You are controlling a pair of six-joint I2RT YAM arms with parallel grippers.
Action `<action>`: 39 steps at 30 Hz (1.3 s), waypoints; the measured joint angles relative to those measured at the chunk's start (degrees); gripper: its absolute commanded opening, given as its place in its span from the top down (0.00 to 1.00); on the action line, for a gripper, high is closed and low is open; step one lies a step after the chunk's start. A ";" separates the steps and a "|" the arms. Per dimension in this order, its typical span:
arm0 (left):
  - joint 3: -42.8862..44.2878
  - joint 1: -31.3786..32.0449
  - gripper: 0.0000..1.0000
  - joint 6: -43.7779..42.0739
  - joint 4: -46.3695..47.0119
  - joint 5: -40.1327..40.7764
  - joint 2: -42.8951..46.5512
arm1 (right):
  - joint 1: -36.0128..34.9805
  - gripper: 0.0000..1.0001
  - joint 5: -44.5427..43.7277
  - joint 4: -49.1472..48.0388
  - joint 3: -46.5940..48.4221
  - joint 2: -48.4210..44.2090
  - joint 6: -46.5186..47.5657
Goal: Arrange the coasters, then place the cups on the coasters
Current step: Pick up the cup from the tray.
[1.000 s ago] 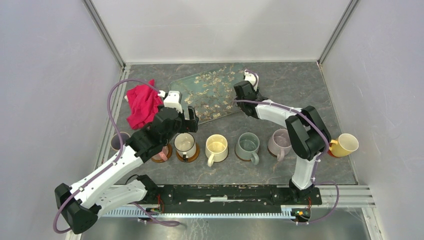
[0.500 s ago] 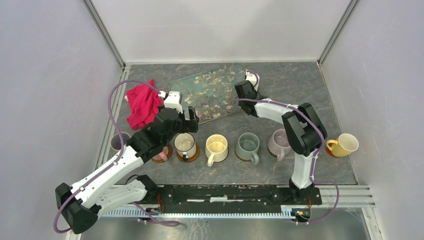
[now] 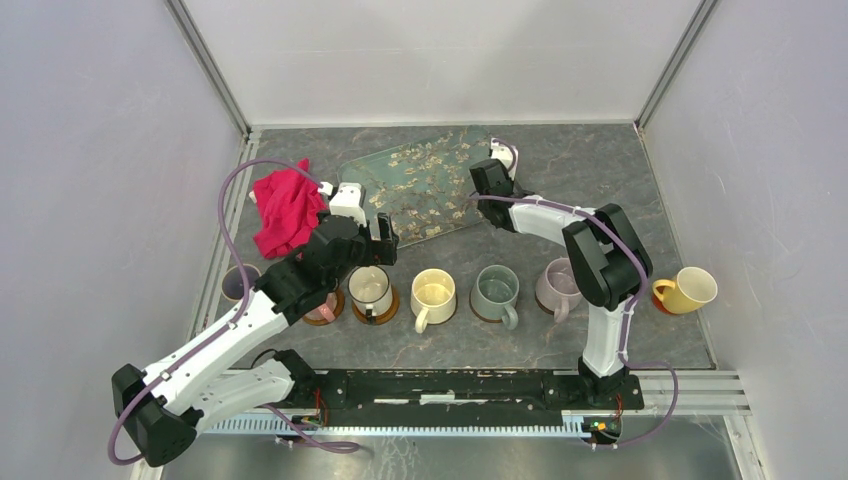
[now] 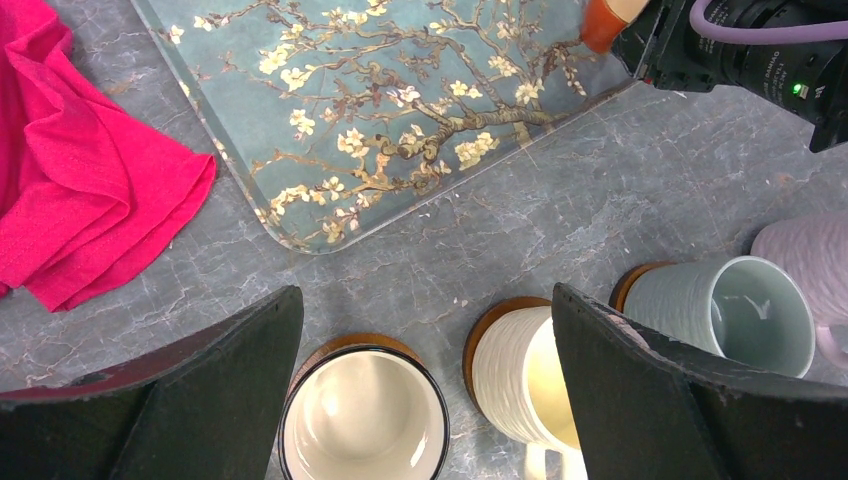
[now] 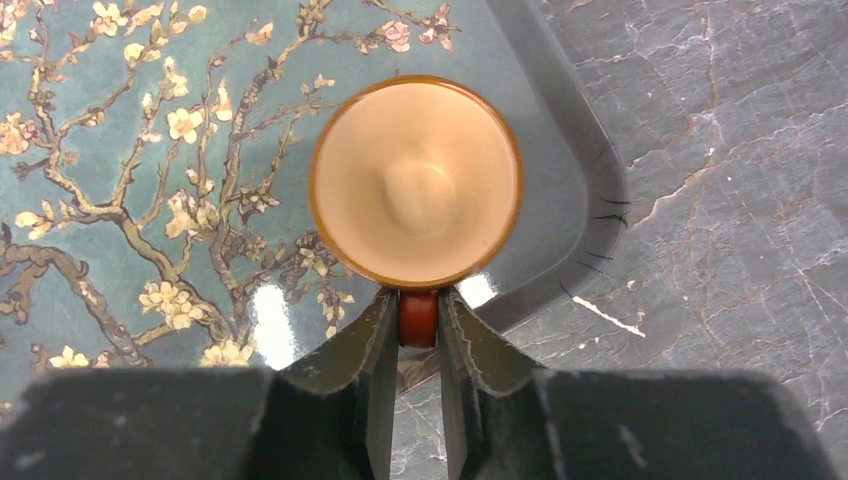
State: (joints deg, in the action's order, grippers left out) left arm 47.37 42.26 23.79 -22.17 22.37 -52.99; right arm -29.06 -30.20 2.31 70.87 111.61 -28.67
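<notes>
Now the right tool (image 5: 418, 318) is closing on the handle of an orange-brown cup (image 5: 415, 180). The cup sits at the corner of the floral tray (image 5: 100, 120), its open mouth turned toward the wrist camera. Meanwhile the left tool (image 4: 425, 298) hangs with its jaws spread wide above a row of cups (image 4: 362, 425) on the counter (image 4: 600, 200). A red cloth (image 4: 80, 200) lies beside the tray's opposite end.

Cup (image 5: 415, 180) — handle between jaws, at tray (image 5: 565, 210) corner
</notes>
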 measured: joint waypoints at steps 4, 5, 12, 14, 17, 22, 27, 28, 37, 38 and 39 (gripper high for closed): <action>0.00 0.00 0.00 0.00 0.00 0.00 0.00 | 0.31 0.93 -0.04 -0.07 0.09 0.00 0.81; 0.00 -0.02 0.00 0.00 0.00 0.00 0.00 | 0.33 0.96 -0.07 -0.09 0.09 0.00 1.25; -0.02 0.00 0.00 0.00 0.02 0.00 -0.33 | 0.50 1.00 -0.31 0.04 0.09 -0.31 2.86; -0.11 -0.02 0.00 0.00 0.02 0.00 -0.48 | 0.55 1.00 -0.48 0.33 -0.04 -0.98 3.17; -0.31 0.00 0.00 0.00 0.04 0.00 -0.55 | 0.66 1.00 -0.96 0.57 -0.79 -2.93 3.43; -0.52 0.00 0.00 0.00 0.04 0.00 -0.55 | 0.90 1.00 -2.71 2.10 -3.02 -8.92 3.23; -0.55 0.00 0.00 0.00 0.04 0.00 -0.72 | 1.46 1.00 -5.49 4.31 -5.29 -14.60 1.86; -0.55 -0.02 0.00 0.00 0.04 -0.02 -0.76 | 1.51 1.00 -6.16 5.03 -5.70 -15.54 1.51; -0.57 -0.02 0.00 0.00 0.07 -0.02 -1.66 | 2.43 1.00 -11.80 12.20 -11.19 -23.74 -3.50; -0.59 -0.02 0.00 0.00 0.07 -0.04 -1.79 | 2.62 1.00 -12.72 13.29 -12.04 -24.94 -4.48; -0.61 -0.02 0.00 0.00 0.07 -0.04 -1.88 | 2.86 1.00 -13.51 14.10 -12.72 -25.94 -5.22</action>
State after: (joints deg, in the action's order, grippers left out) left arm 46.76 42.24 23.79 -22.11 22.33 -54.87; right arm -26.20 -43.70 16.40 58.15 85.67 -33.89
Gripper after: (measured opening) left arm 0.994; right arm 0.210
